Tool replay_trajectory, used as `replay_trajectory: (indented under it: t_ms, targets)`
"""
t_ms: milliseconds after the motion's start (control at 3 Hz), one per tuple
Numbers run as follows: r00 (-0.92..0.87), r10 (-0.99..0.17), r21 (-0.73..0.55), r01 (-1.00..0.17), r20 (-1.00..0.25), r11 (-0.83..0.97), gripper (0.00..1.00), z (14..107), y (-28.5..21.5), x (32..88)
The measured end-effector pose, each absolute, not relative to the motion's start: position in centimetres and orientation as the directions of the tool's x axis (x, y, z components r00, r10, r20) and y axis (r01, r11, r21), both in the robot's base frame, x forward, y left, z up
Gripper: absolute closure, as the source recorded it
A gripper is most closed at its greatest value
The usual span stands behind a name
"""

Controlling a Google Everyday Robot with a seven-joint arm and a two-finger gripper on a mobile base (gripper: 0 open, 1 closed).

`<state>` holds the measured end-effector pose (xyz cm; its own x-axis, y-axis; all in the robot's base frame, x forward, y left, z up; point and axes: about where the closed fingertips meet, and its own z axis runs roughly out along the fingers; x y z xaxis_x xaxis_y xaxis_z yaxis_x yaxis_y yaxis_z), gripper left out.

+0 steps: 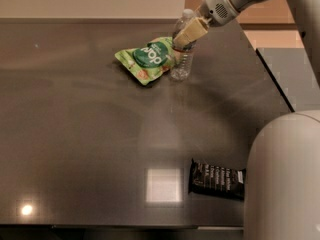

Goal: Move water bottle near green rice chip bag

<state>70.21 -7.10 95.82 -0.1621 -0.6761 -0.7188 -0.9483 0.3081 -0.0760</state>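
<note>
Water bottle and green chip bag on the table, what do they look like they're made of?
The water bottle: likely clear thin plastic; the table shows through its lower body, below the gripper. The green rice chip bag: probably printed plastic film, flat and crinkled.

The green rice chip bag (146, 59) lies flat on the counter (90, 134), toward its far edge. The water bottle (181, 68) stands upright on the counter, touching the bag's right edge. The gripper (179, 40) is at the bottle's upper part, just right of the bag, with its fingers (192, 30) opening. A wrapped bar (216, 179) lies well apart from the bag, nearer the camera and to the right, at the counter's front edge.
</note>
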Motion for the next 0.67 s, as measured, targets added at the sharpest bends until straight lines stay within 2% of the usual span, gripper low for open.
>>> replay_trajectory:
  t_ms: [667]
  targets:
    - [-0.168, -0.686, -0.066, -0.951, -0.708, 0.301, 0.38, 95.24, -6.96, 70.90]
